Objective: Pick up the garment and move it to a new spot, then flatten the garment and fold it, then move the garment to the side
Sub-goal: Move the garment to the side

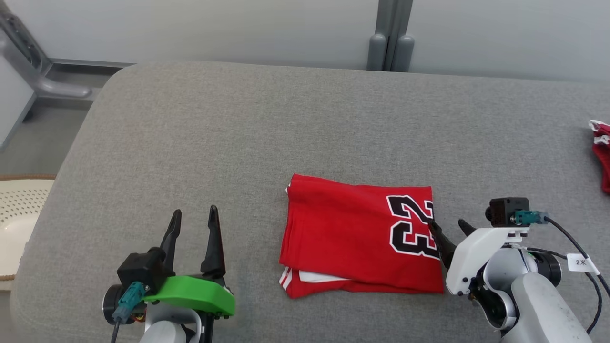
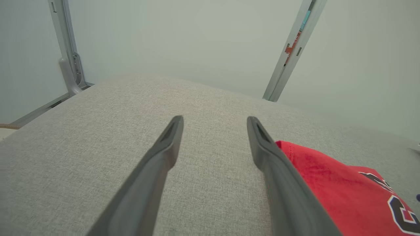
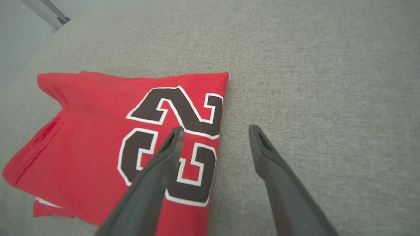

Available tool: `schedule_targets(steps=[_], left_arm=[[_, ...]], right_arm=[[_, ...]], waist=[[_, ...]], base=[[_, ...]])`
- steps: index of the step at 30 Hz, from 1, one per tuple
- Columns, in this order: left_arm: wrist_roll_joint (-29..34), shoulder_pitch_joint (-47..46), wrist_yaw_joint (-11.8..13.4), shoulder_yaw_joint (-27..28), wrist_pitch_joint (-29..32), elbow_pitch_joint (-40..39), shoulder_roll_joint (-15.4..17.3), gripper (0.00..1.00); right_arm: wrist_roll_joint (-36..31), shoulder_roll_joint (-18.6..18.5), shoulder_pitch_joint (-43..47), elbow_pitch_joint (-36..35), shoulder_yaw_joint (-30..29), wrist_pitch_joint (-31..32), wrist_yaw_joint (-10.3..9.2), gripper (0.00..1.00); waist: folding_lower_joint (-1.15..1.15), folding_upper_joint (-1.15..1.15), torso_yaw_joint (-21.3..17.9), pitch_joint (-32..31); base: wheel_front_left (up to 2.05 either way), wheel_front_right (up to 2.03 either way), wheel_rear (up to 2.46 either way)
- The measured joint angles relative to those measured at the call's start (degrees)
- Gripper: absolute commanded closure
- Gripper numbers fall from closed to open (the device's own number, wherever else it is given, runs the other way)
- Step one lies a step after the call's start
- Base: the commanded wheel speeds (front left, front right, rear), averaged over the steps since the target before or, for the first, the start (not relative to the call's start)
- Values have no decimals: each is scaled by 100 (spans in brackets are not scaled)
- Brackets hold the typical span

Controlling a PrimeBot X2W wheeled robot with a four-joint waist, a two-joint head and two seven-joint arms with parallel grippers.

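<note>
Thin red cloth for the garment (image 1: 352, 233), matt and soft-looking, finely textured up close. Printed number on it in black with white edging, flatter and smoother than the fabric around it. Coarse grey woven upholstery over the padded table (image 1: 238, 143), matt and visibly grained. Dark matt plastic on the fingers (image 2: 157, 170) of the left gripper (image 1: 195, 209) and right gripper (image 1: 447, 223), smooth and faintly dusty. Bright green plastic cover (image 1: 195, 293) at the left wrist, smooth with a dull sheen. White plastic shell (image 1: 476, 252) at the right wrist, semi-gloss. Small white paper tag (image 1: 581, 262) beside it. Grey painted metal post (image 1: 391, 28) behind, satin. Cream perforated plastic basket (image 1: 19, 209) at the left edge, matt.
</note>
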Motion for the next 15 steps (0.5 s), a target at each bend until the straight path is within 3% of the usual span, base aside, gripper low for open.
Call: schedule_targets(steps=[13, 14, 15], left_arm=[[63, 10, -31, 89, 0, -35, -47, 0], [80, 16, -31, 94, 0, -34, -47, 0], [107, 20, -32, 96, 0, -33, -49, 0]], right_arm=[[424, -181, -363, 832, 374, 419, 0, 0], [437, -185, -401, 870, 419, 407, 0, 47], [458, -188, -428, 899, 453, 376, 0, 64]], waist=[[0, 0, 290, 199], [0, 0, 278, 203], [0, 0, 265, 206]], base=[[0, 0, 0], [0, 0, 0], [0, 0, 0]])
